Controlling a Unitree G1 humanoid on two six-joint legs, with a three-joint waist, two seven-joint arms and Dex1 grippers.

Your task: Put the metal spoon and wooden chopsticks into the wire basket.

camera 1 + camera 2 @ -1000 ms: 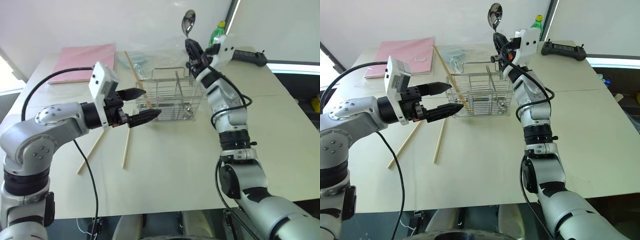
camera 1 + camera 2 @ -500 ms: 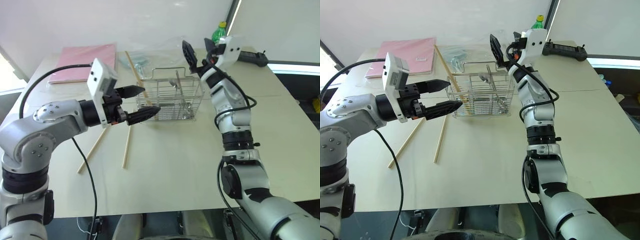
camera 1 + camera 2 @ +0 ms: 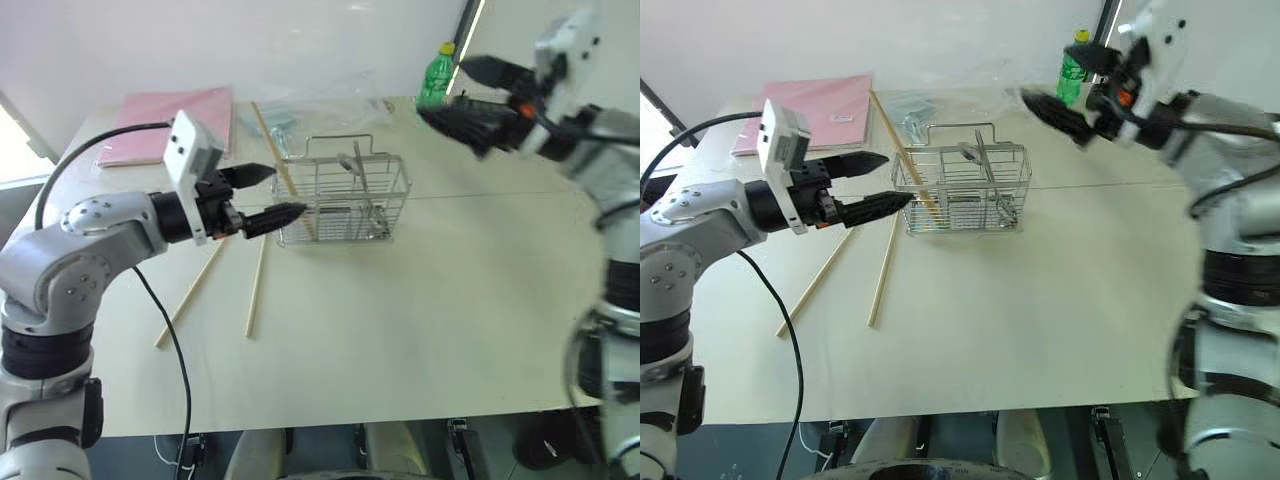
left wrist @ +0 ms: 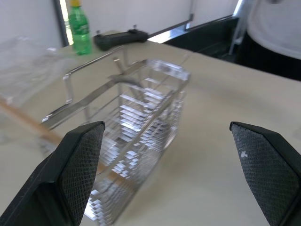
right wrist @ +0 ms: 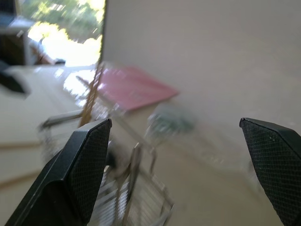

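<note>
**Spoon in the basket, two sticks on the table**

A pale cream table (image 3: 420, 300) fills the scene, white wall behind. Near its far edge stands the rectangular chrome wire basket (image 3: 345, 200), the slim silver metal spoon (image 3: 352, 165) upright inside and one pale wooden chopstick (image 3: 280, 160) leaning against its left end. Two more wooden chopsticks (image 3: 254, 285) lie flat towards the left edge. The left gripper (image 3: 270, 192) hovers beside the basket, fingers spread wide, empty. The right gripper (image 3: 470, 100) hangs high near the far right corner, fingers apart, holding nothing.
</note>
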